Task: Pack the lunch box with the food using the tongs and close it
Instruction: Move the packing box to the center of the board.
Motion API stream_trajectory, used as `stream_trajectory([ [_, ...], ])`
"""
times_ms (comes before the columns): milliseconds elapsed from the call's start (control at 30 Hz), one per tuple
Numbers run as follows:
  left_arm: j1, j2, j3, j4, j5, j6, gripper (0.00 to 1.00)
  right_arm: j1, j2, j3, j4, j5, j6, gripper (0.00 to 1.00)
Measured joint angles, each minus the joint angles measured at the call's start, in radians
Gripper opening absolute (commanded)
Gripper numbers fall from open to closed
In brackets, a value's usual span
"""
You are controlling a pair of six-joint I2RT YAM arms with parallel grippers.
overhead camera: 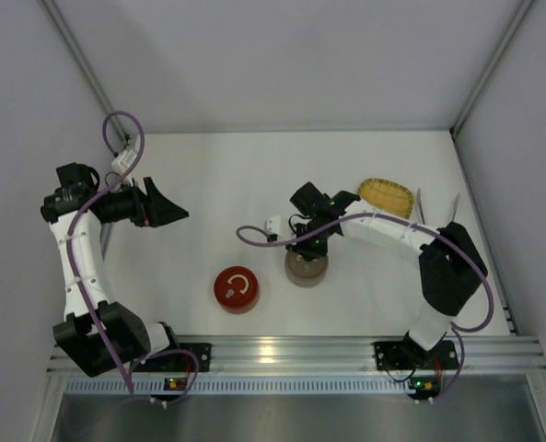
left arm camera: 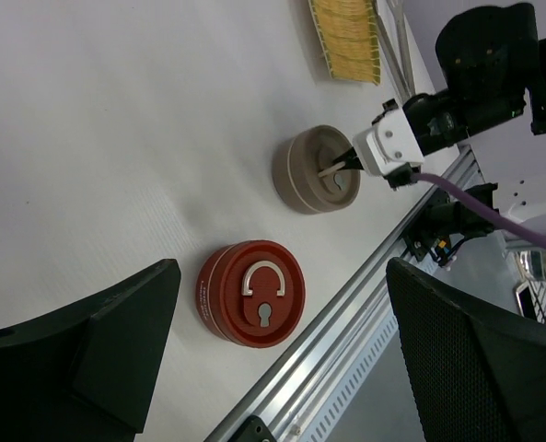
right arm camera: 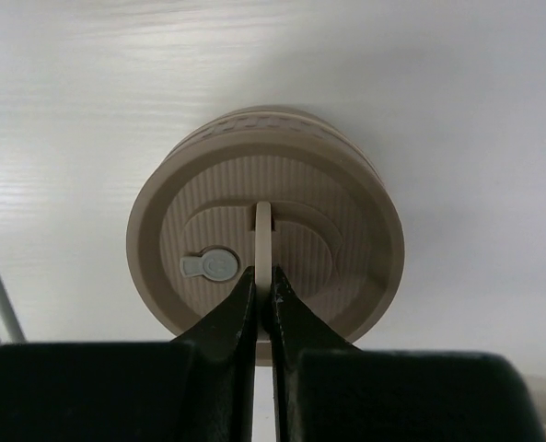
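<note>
A beige round lunch box (right arm camera: pixel 346 239) stands near the table's front, its lid on and a thin handle (right arm camera: pixel 263 226) standing up from the lid. My right gripper (right arm camera: pixel 264 276) is shut on that handle from above; the top view shows it over the box (overhead camera: pixel 306 270). My left gripper (overhead camera: pixel 167 207) hangs open and empty above the left side of the table, apart from everything. The tongs (left arm camera: pixel 394 41) lie beside the yellow tray at the far right. The food is out of view.
A red round container (overhead camera: pixel 237 289) with a folded-down handle sits left of the beige box, near the front rail (overhead camera: pixel 282 350). The yellow woven tray (overhead camera: pixel 386 195) lies at the back right. Purple cables loop off both arms.
</note>
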Motion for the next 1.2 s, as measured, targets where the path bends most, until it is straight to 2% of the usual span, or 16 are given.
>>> stream_trajectory([
  [300, 0.0, -0.026, 0.0, -0.023, 0.0, 0.001, 0.98, 0.115, -0.185, -0.237, 0.12, 0.029, 0.038, 0.0],
  [533, 0.0, -0.057, 0.0, -0.03, -0.021, -0.012, 0.98, 0.146, -0.189, -0.255, 0.177, 0.084, 0.108, 0.0],
  [800, 0.001, -0.093, -0.016, 0.002, -0.07, -0.098, 0.98, 0.146, -0.162, -0.249, 0.267, 0.072, 0.434, 0.0],
  [1000, 0.001, -0.093, -0.042, 0.05, -0.093, -0.156, 0.98, 0.147, -0.174, -0.277, 0.34, 0.168, 0.76, 0.0],
  [1200, 0.002, -0.093, -0.073, 0.091, -0.121, -0.195, 0.98, 0.134, -0.171, -0.287, 0.369, 0.122, 0.93, 0.0],
])
